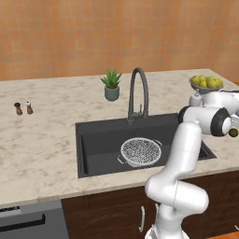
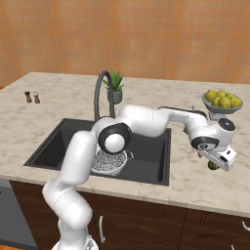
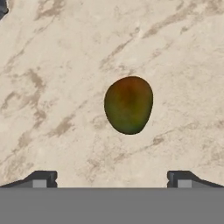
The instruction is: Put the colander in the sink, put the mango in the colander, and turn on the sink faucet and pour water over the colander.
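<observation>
Gripper (image 3: pixel 112 179) wide open above mango (image 3: pixel 128 105) on marble counter (image 3: pixel 52 65), nothing held, no legible text

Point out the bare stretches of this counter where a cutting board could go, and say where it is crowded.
Widest free patch: counter left of the sink, bordered at the back by two small shakers. Another lies between the shakers and the potted plant. Crowded: right of the sink, with the fruit bowl, the mango and the open gripper above it.

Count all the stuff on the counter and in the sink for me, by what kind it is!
Colander: 1
Mango: 1
Fruit bowl: 1
Potted plant: 1
Shakers: 2
Total: 6
</observation>
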You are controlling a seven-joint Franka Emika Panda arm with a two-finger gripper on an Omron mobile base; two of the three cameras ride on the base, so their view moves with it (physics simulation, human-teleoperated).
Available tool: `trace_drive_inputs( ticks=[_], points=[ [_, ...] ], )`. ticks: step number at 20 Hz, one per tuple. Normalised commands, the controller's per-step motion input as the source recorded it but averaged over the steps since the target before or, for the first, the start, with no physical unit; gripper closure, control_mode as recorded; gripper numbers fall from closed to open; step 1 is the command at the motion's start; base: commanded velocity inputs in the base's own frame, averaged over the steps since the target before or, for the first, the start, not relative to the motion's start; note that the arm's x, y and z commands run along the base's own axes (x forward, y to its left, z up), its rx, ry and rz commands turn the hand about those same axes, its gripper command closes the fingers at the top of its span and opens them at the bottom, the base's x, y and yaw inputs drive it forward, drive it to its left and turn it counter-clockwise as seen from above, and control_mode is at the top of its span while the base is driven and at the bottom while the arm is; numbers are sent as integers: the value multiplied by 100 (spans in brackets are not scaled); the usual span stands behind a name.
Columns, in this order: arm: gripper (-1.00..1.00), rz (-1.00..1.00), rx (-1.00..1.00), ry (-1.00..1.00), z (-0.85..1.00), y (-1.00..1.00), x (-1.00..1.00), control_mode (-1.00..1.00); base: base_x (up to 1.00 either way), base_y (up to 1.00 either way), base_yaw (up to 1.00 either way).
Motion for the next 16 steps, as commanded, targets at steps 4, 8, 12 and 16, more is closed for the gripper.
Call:
trace_drive_inputs(
  ticks=[4,8,12,16],
  points=[
    [-100,5,0,0,-19,-3,12,-100,0,0,0],
    [-100,4,0,0,-12,-21,2,-100,0,0,0],
    [-100,0,0,0,-7,-3,0,-100,0,0,0],
    [-100,0,0,0,-3,-1,6,-100,0,0,0]
  ],
)
